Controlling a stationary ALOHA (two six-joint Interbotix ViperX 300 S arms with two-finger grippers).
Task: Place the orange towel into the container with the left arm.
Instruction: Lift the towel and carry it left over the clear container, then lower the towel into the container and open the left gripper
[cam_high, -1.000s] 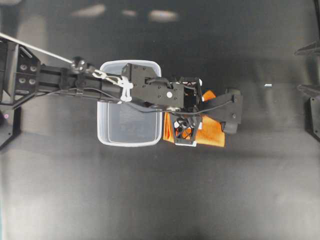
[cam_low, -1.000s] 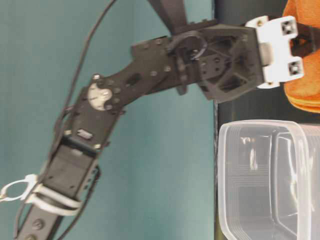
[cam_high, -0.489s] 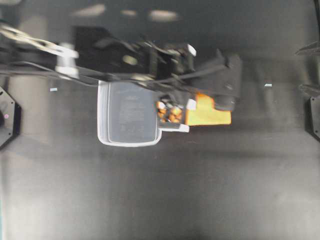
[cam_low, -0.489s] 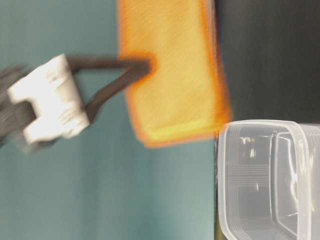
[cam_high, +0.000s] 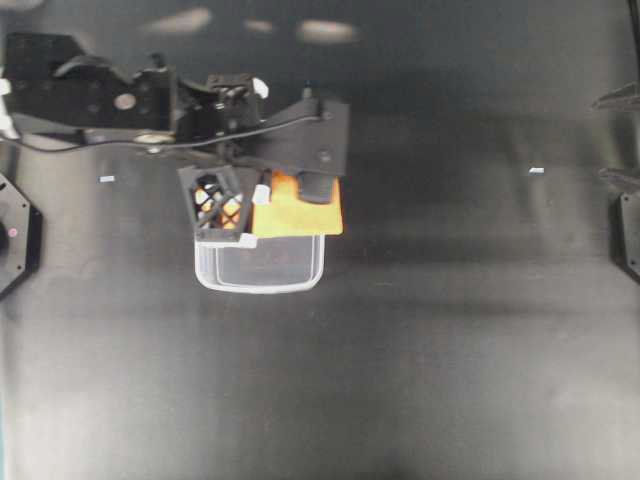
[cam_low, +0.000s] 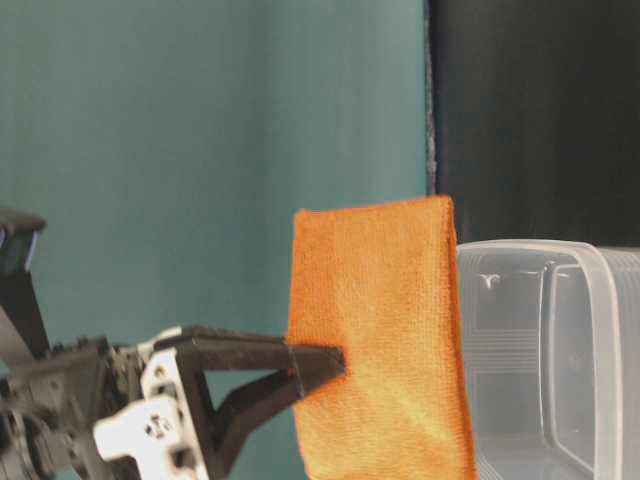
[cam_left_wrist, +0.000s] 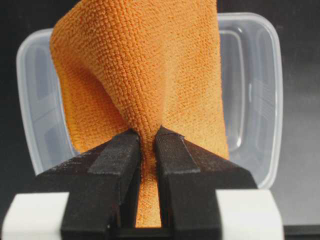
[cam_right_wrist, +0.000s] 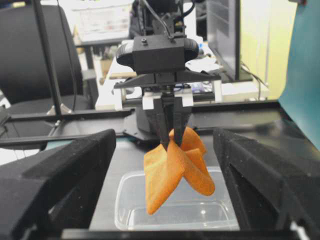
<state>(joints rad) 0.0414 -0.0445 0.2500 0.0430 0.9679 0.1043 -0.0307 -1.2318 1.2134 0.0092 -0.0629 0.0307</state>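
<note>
Black tabletop (cam_high: 450, 380) lies bare around the container (cam_high: 260, 272). My left gripper (cam_right_wrist: 168, 141) points down above it, pinching the orange towel (cam_right_wrist: 175, 170), which dangles over the tub. My right gripper (cam_right_wrist: 165, 200) stands wide, far off.

A teal backdrop (cam_low: 200, 150) stands behind the black tabletop (cam_high: 450, 350), with what looks like a dark office chair (cam_right_wrist: 22, 55) beyond.

The overhead view is dim, with pale patches of glare (cam_high: 325, 30) along the top of the black surface (cam_high: 400, 380). The left wrist view is sharp and evenly lit. In the right wrist view the near black end effector fingers (cam_right_wrist: 55, 185) are soft-focused and the room behind is bright.
</note>
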